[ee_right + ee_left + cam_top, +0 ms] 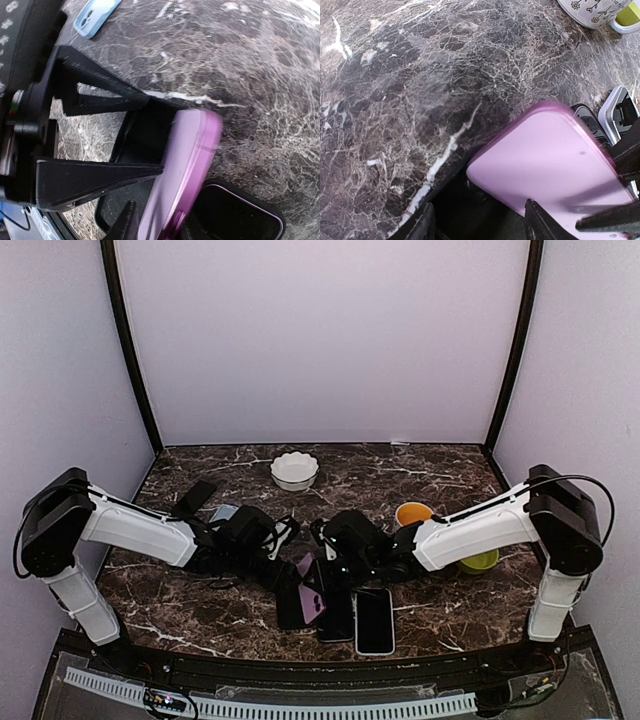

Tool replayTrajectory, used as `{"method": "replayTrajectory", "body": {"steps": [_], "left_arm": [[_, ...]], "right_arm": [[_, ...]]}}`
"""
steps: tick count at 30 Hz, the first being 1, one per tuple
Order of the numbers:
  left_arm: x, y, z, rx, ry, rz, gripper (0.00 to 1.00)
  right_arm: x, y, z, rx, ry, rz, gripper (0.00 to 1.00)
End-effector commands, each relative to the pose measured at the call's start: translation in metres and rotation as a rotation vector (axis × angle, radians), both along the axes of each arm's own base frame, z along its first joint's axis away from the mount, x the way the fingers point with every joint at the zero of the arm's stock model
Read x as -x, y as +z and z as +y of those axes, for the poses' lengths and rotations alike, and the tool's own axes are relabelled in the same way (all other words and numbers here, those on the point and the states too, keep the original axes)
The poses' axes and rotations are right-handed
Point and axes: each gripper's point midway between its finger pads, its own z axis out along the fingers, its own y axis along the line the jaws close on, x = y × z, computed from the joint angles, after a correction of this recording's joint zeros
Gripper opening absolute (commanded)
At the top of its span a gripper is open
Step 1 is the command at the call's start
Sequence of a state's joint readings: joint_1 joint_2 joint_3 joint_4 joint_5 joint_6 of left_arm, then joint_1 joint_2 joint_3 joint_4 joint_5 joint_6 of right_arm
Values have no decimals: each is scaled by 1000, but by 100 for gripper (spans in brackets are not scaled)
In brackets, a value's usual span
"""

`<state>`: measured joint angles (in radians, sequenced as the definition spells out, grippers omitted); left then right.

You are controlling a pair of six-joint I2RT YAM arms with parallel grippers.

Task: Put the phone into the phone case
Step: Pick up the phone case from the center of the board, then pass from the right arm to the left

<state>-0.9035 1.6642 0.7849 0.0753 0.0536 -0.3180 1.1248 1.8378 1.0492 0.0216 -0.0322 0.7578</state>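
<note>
The purple phone (312, 592) is tilted up on its long edge over the open black phone case (290, 608), which lies flat on the marble table. My right gripper (325, 575) is closing on the phone; in the right wrist view the phone (187, 165) runs up from between its fingers (126, 225), leaning beside the case (145, 135). My left gripper (283, 575) is open over the case, and one finger tip touches the phone's back. In the left wrist view the phone (555, 165) covers the case's right side (470, 205).
A dark phone (336, 618) and a white-rimmed phone (375, 622) lie right of the case. A light blue phone (95, 17) and a black item (197, 497) lie at the left. A white bowl (294, 470), an orange cup (412, 512) and a green cup (478, 560) stand behind.
</note>
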Motion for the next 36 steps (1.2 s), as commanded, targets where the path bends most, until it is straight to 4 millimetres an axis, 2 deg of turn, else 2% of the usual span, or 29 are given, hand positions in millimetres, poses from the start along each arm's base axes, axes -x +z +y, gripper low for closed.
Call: {"method": "replayTrajectory", "body": {"steps": [1,4,5,8,9,12,16,20,23,27,29,32,36], "left_arm": [[2,-3,2,-19,2,3,60],[1,5,3,-16,-1,-13,60],[1,8,4,-20,-6,-20,60],[0,28,8,-10,-7,-58,61],[3,30,12,-22,-8,-52,62],[2,52,22,-12,22,-91,68],[6,61,37,-26,70,-88,73],[15,48,54,-88,107,-25,74],[22,27,62,-138,117,31,75],[27,9,59,-161,108,88,77],[26,12,51,-138,90,90,76],[27,37,30,-17,3,48,72],[35,113,16,200,-139,-147,70]], "right_arm": [[-7,14,14,-69,4,-4,17],[-8,18,14,-65,8,-10,2],[-8,21,15,-63,11,-13,0],[-9,30,15,-62,20,-26,0],[-9,34,15,-67,22,-32,0],[-12,53,15,-94,19,-66,0],[-15,71,11,-87,18,-111,0],[-22,102,5,-115,-2,-188,0],[-26,129,-3,-141,-16,-255,0],[-26,158,-15,-156,-6,-342,0],[-24,168,-22,-149,14,-389,0],[-15,183,-28,-163,96,-475,0],[12,215,-37,-212,312,-673,0]]}}
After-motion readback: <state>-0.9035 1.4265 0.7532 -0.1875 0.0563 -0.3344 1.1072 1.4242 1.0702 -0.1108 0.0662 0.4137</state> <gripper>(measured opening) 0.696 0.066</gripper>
